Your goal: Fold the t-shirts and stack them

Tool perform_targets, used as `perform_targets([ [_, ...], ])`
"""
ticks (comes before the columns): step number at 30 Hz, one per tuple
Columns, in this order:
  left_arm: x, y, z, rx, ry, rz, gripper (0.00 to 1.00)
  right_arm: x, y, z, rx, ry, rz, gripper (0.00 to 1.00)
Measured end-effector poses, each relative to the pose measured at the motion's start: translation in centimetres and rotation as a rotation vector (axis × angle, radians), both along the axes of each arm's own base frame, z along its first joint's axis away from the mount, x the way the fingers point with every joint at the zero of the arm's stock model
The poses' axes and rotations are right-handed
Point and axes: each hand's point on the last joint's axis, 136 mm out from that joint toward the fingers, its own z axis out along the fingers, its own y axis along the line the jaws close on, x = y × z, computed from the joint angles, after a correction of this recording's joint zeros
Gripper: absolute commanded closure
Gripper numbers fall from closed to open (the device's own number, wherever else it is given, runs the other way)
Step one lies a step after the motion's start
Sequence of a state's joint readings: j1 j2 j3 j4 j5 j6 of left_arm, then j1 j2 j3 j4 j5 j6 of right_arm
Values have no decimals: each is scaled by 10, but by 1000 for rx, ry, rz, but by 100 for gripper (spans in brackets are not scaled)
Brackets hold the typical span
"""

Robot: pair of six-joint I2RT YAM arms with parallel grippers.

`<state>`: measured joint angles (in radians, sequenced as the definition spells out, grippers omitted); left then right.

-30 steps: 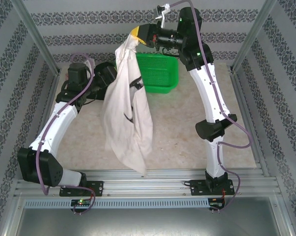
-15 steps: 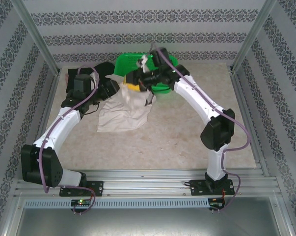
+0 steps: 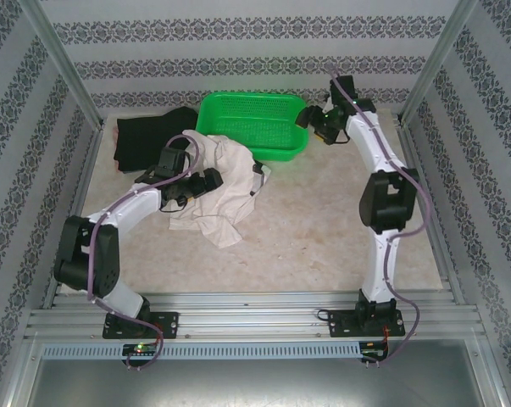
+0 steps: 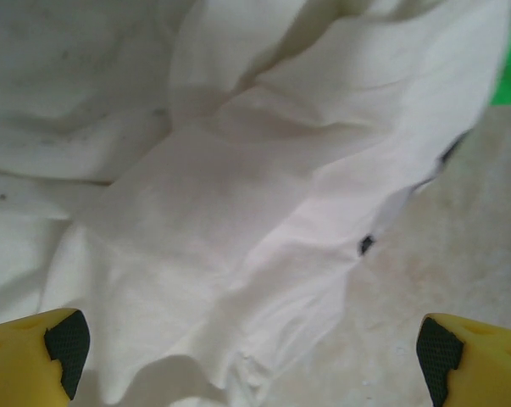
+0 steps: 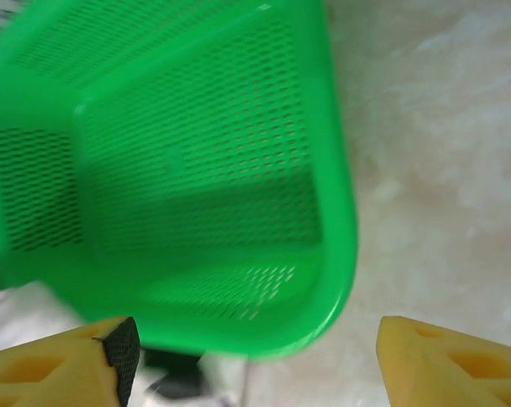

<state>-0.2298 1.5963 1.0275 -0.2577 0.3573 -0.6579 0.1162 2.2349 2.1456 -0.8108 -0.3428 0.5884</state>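
The cream-white t-shirt (image 3: 234,165) lies crumpled on the worktop (image 3: 323,237), just in front of the green mesh basket (image 3: 251,123); the black t-shirt (image 3: 145,136) lies folded at the far left. The left hand (image 4: 255,356) sits over the cream-white cloth, fingers spread wide, gripping nothing. The right hand (image 5: 255,356) is positioned at the basket's right end, fingers apart and empty.
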Motion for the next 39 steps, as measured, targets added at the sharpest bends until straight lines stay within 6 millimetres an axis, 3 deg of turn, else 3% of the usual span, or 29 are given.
perform_targets([
  [4,1,1,-17,16,38,-5,0,13,9,-55,-29,82,15,28],
  [8,5,-1,-33,26,61,-18,0,25,14,-77,-38,102,24,36],
  [9,5,-1,-37,28,68,-19,0,26,14,-79,-41,101,23,41],
  [14,8,-6,-56,15,87,-33,2,21,0,-84,-13,123,-72,92],
  [16,7,-7,-62,10,94,-37,2,12,-10,-80,12,118,-107,100],
  [20,8,-9,-63,-5,73,-41,3,-27,-46,-64,55,138,-248,100],
  [26,11,-19,-61,-33,36,-53,5,-138,-167,-65,91,189,-726,100],
  [29,17,-35,-62,-49,16,-81,7,-172,-207,-65,80,161,-949,100],
  [32,28,-58,-60,-67,-5,-119,9,-178,-213,-71,85,149,-1043,100],
  [36,34,-79,-57,-105,-17,-151,10,-172,-213,-77,116,137,-1099,99],
  [39,31,-84,-53,-135,-11,-159,7,-166,-214,-81,134,133,-1110,59],
])
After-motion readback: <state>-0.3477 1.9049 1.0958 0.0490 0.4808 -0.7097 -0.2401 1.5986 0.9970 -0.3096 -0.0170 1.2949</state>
